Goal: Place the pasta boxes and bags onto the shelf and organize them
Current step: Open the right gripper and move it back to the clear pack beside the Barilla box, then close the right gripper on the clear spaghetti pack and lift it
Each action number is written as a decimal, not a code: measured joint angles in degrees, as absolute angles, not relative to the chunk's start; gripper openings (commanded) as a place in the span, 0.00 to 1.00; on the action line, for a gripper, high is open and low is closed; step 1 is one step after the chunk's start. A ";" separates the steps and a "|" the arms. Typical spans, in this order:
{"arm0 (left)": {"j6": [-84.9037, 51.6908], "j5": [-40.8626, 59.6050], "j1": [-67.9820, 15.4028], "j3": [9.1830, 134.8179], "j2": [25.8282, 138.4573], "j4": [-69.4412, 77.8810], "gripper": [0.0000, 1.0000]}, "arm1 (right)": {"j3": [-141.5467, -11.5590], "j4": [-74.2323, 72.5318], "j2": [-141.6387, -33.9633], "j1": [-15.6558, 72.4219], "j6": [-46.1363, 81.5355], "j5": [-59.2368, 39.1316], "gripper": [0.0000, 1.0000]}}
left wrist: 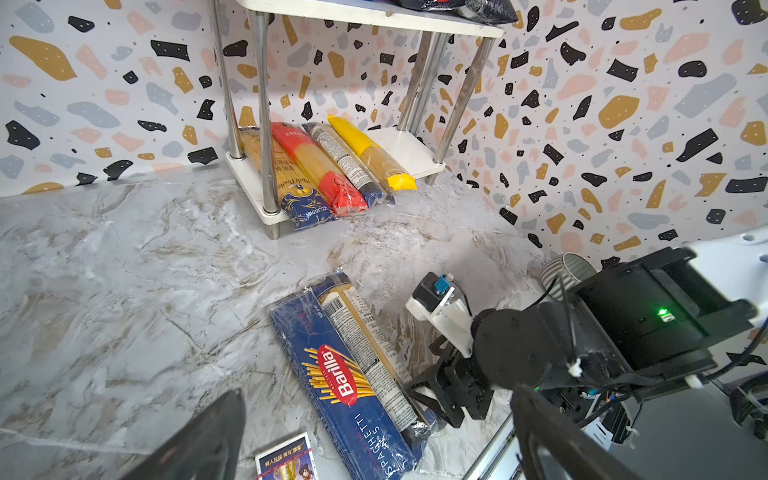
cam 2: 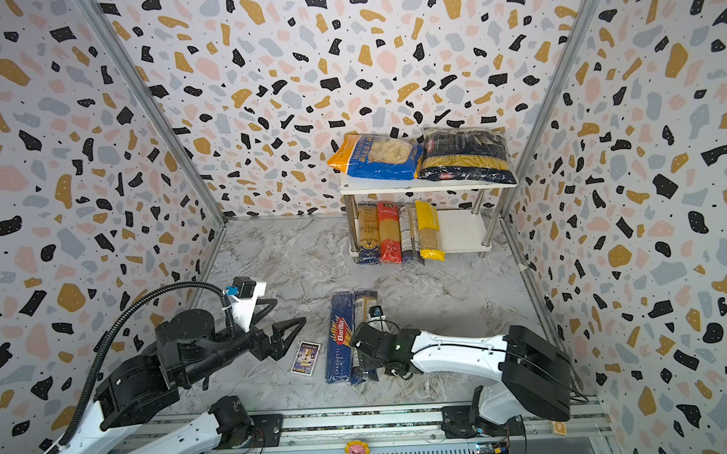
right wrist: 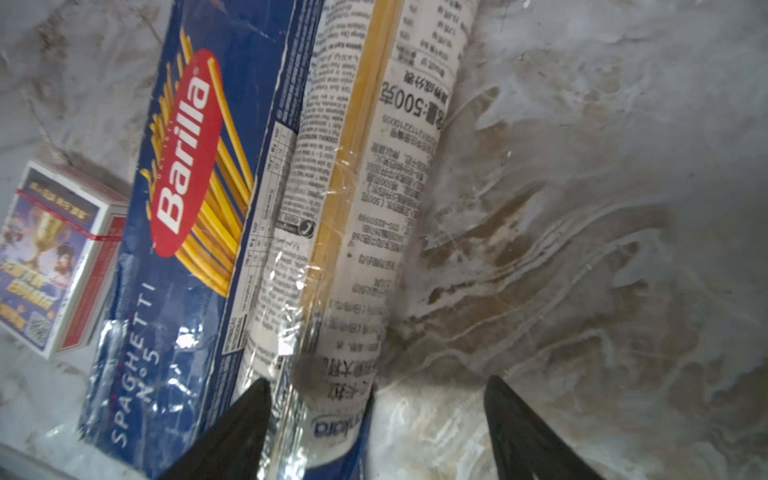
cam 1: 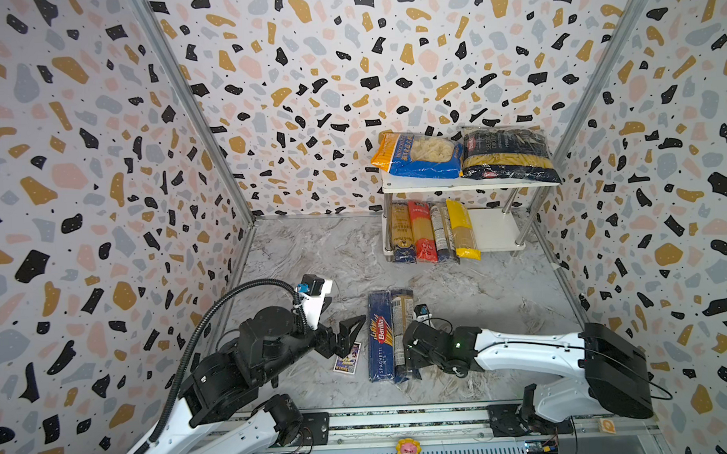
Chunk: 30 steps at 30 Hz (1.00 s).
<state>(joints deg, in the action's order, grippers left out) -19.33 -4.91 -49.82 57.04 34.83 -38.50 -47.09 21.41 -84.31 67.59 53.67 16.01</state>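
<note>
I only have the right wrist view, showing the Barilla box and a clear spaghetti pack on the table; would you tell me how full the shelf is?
Observer: The shelf holds four spaghetti packs side by side on the left of its lower board; the right part is bare.
Operator: And the upper board?
Observer: Two wide bags cover it, a blue-orange bag beside a dark navy bag.
Operator: Where is the other arm?
Observer: The left gripper hangs open and empty, left of the Barilla box.
</note>
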 measured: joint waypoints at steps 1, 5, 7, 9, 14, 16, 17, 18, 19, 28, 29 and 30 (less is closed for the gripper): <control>-19.33 -4.97 -49.82 57.04 34.79 -38.65 1.00 | -47.90 21.37 -85.67 68.05 53.78 16.19 0.82; -19.33 -5.06 -49.82 57.04 34.61 -38.98 1.00 | -49.84 20.88 -89.06 68.99 53.95 16.29 0.82; -19.33 -5.08 -49.82 57.04 34.57 -38.98 1.00 | -50.09 20.62 -89.65 69.14 53.95 16.23 0.83; -19.33 -5.10 -49.82 57.04 34.46 -39.00 1.00 | -50.11 20.27 -90.28 69.23 53.95 16.12 0.83; -19.31 -5.26 -49.80 57.04 34.35 -38.96 1.00 | -50.11 18.72 -92.60 69.25 53.95 14.79 0.83; -19.31 -5.28 -49.82 57.01 34.35 -38.96 0.99 | -50.11 17.89 -93.60 69.32 53.93 14.26 0.83; -19.31 -5.30 -49.80 56.99 34.35 -38.96 0.99 | -50.11 17.54 -94.17 69.49 53.93 14.00 0.83; -19.31 -5.32 -49.82 56.97 34.35 -38.96 0.99 | -50.41 17.43 -94.65 69.84 53.89 14.13 0.83; -19.31 -5.39 -49.82 56.97 34.35 -38.96 0.99 | -50.68 17.43 -94.91 70.00 53.87 14.17 0.83; -19.33 -5.65 -49.80 56.49 34.46 -38.89 1.00 | -52.58 17.56 -97.03 70.15 53.71 14.94 0.83; -19.33 -5.67 -49.82 56.49 34.46 -38.89 1.00 | -52.53 17.50 -97.03 70.15 53.74 15.00 0.83; -19.33 -5.67 -49.80 56.49 34.48 -38.87 0.99 | -52.38 17.30 -96.97 70.15 53.76 15.03 0.82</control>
